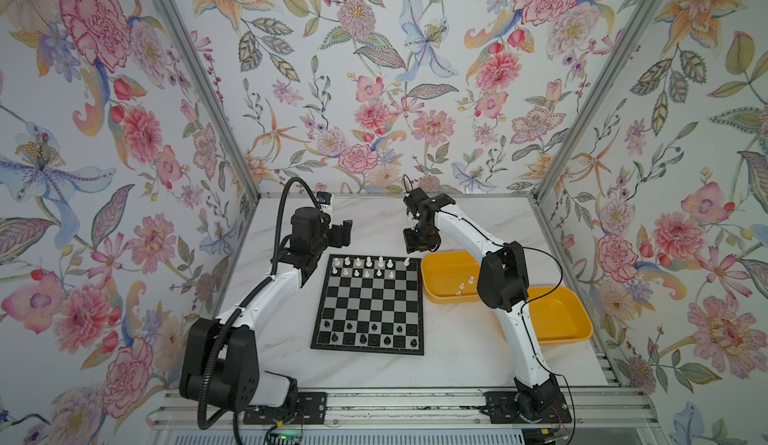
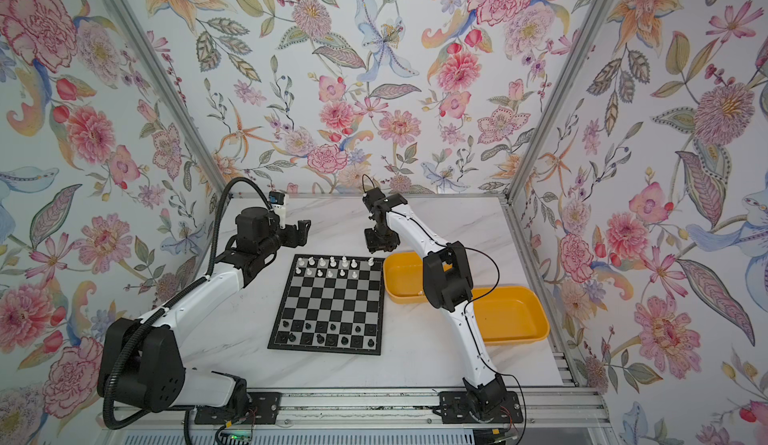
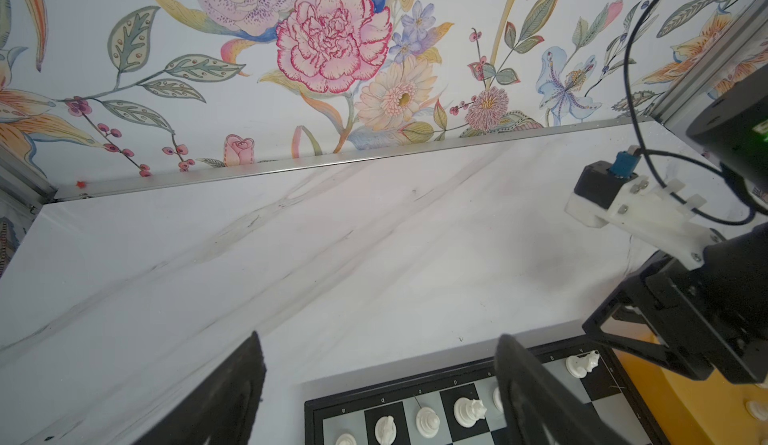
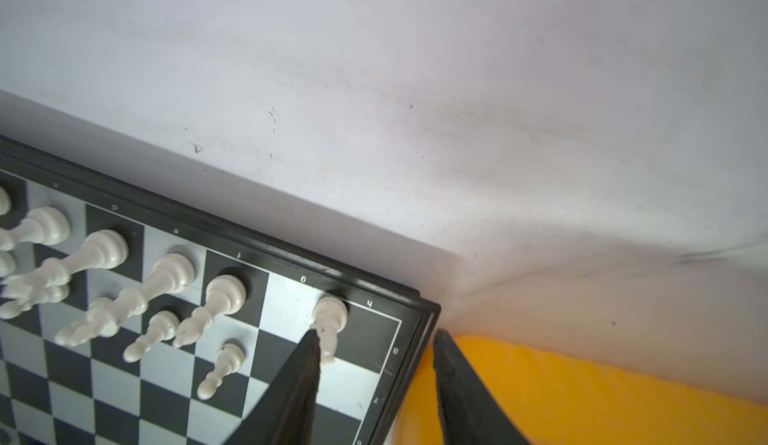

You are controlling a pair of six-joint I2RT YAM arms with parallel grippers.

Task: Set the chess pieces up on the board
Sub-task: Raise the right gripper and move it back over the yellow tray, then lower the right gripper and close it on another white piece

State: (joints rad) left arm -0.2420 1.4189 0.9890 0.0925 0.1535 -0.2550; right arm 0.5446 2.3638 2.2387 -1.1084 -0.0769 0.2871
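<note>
**Right gripper at the far right corner of the board**

Its jaws stand apart and empty, one finger just beside an upright white piece. The left gripper is spread wide and empty above the desk. Black pieces occupy the near rows.

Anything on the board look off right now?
Yes. The white piece nearest the far corner of the board, by the yellow tub, stands astride the line between two squares rather than centred on one. The right claw is open, one finger right beside it. Nothing else stands out.
</note>
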